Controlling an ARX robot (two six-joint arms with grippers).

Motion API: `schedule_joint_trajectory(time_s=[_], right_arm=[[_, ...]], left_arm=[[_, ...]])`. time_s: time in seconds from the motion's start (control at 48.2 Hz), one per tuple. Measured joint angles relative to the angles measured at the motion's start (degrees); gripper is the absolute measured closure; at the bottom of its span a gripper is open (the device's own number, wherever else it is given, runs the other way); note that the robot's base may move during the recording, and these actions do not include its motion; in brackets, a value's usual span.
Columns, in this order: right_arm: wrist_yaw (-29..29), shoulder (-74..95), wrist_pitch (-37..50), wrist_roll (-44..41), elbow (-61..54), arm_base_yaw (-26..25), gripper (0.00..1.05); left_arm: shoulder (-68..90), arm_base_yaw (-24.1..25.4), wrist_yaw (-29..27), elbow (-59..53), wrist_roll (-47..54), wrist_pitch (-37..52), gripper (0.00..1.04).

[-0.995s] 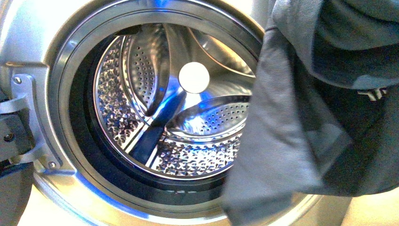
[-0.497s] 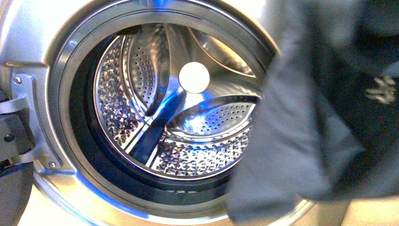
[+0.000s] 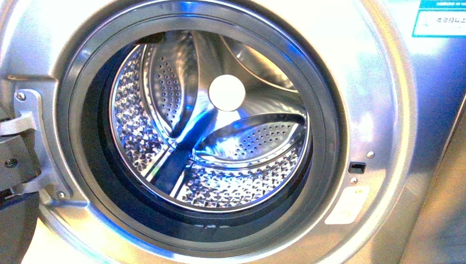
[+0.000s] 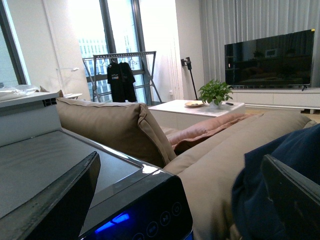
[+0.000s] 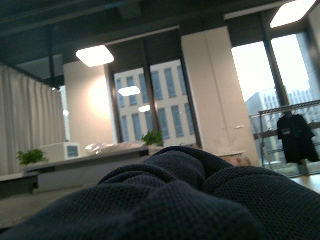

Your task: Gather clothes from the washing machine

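The grey garment that hung across the right of the front view half a second ago is gone from it, and the washing machine (image 3: 387, 110) now stands fully exposed, close ahead, porthole open. Its steel drum (image 3: 220, 146) shows only bare perforated metal, so I judge the load is out and what remains is to deposit it. The dark knitted cloth (image 5: 180, 200) fills the lower right wrist view and hides the right tool, so I cannot tell whether it is clamped on the fabric. The left tool (image 4: 180, 160) has its fingers (image 4: 50, 200) spread apart, nothing between them; a dark blue cloth (image 4: 257, 200) lies by one finger, contact unclear. The drum's lowest front part is hidden behind the rim, the sticker (image 3: 347, 204) is washed out, and the label (image 3: 439, 19) is cut off.
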Motion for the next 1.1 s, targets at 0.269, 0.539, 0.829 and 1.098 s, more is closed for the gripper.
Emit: schedule_joint_trajectory(time_s=[0.269, 0.539, 0.829, 1.098], right_arm=[[-4.17, 7.67, 6.88, 9.07, 3.37, -15.1, 0.99], [-20.33, 11.08, 0.81, 0.22, -7.48, -21.24, 0.99], [-19.34, 23.78, -23.32, -28.44, -14.49, -19.32, 0.99], [-9.4, 43.23, -22.05, -42.8, -14.84, -16.98, 0.99]], left_arm=[[0.0, 0.0, 0.02, 0.0, 0.0, 0.0, 0.07], [0.0, 0.0, 0.0, 0.0, 0.0, 0.0, 0.07], [0.0, 0.0, 0.02, 0.0, 0.0, 0.0, 0.07], [0.0, 0.0, 0.0, 0.02, 0.0, 0.0, 0.07]])
